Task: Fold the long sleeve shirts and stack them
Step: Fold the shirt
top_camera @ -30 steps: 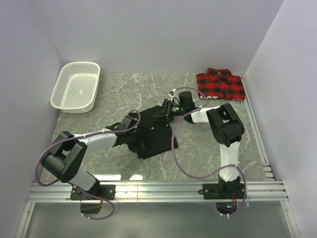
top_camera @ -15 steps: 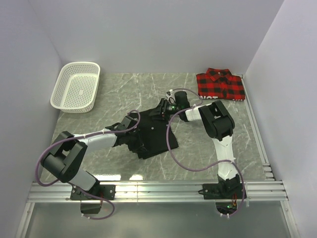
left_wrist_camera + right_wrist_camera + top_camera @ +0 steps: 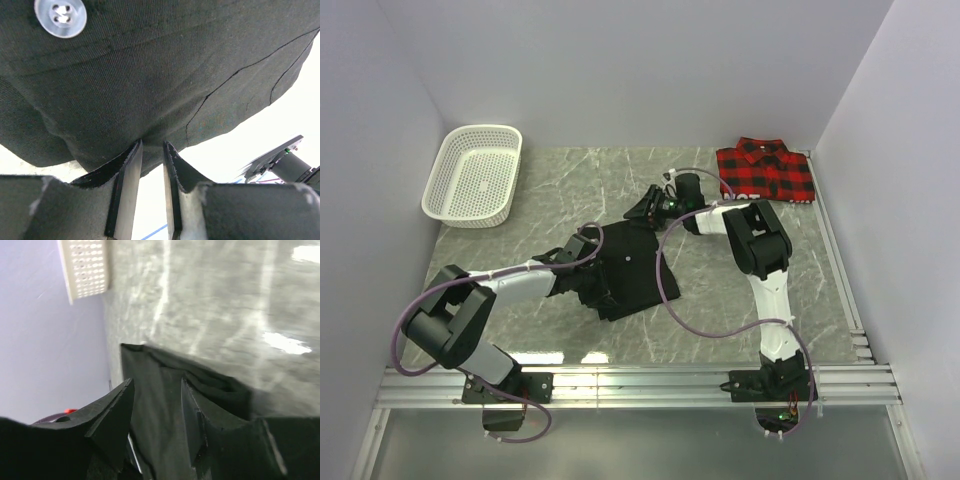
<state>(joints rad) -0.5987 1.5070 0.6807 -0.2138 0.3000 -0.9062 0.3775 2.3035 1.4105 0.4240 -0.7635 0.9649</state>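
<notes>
Near edge: both arm bases sat on a ribbed metal rail (image 3: 640, 385).

The left gripper (image 3: 152, 146) lay low at the near-left border of the black shirt (image 3: 625, 270). Its fingers were drawn almost together, with no cloth nipped between the tips. Close up, the fabric showed a fine, matte, dark weave with a stitched seam. One pale round button (image 3: 60, 16) with thread holes sat just above that seam.

The shirt lay in a rumpled, roughly square heap mid-table. The left forearm hid its left border, and a purple cable (image 3: 670, 280) from the right arm looped across its right side.

The right gripper (image 3: 157, 383) was at the shirt's far corner, part open around a thick doubled edge of the same cloth, which ran between its fingers. Beyond it the table (image 3: 580, 190) was grey-green marble pattern, glossy, with glare patches, and blurred in the wrist view.

At the far right corner the plaid shirt (image 3: 765, 172) lay folded flat in red-and-black check, collar toward the back wall, well apart from the black one. At the far left stood a white mesh basket (image 3: 473, 175), a rounded rectangle with perforated walls.
</notes>
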